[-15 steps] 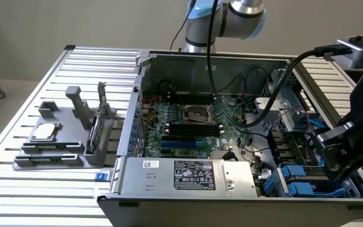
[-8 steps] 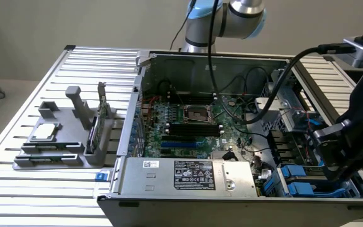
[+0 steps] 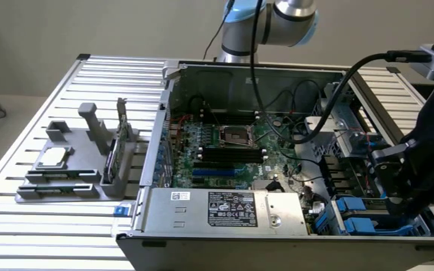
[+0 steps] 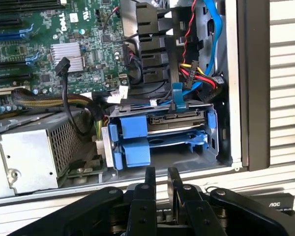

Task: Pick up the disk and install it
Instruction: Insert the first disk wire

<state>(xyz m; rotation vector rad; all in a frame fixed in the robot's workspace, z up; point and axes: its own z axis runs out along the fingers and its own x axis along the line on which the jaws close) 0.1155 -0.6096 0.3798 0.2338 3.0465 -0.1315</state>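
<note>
The disk [image 4: 179, 119] stands on edge in the drive bay at the corner of the open computer case [image 4: 233, 98]. Its connector edge faces up, and blue plastic rails [image 4: 135, 142] clip around it. In the exterior view the blue rails [image 3: 361, 224] show at the case's near corner on the exterior view's right. My gripper [image 4: 161, 183] hangs just outside the case wall over that bay. Its two dark fingers [image 4: 150, 183] stand a narrow gap apart with nothing between them. The exterior view shows my gripper [image 3: 400, 189] directly above the bay, clear of the disk.
A silver power supply [image 3: 225, 210] sits beside the bay, with the green motherboard [image 3: 225, 149] behind it. Loose cables [image 4: 191, 73] crowd the space over the bay. On the exterior view's left, a grey fixture [image 3: 63, 180] holds a small square chip [image 3: 55, 158] and an upright card [image 3: 117, 149].
</note>
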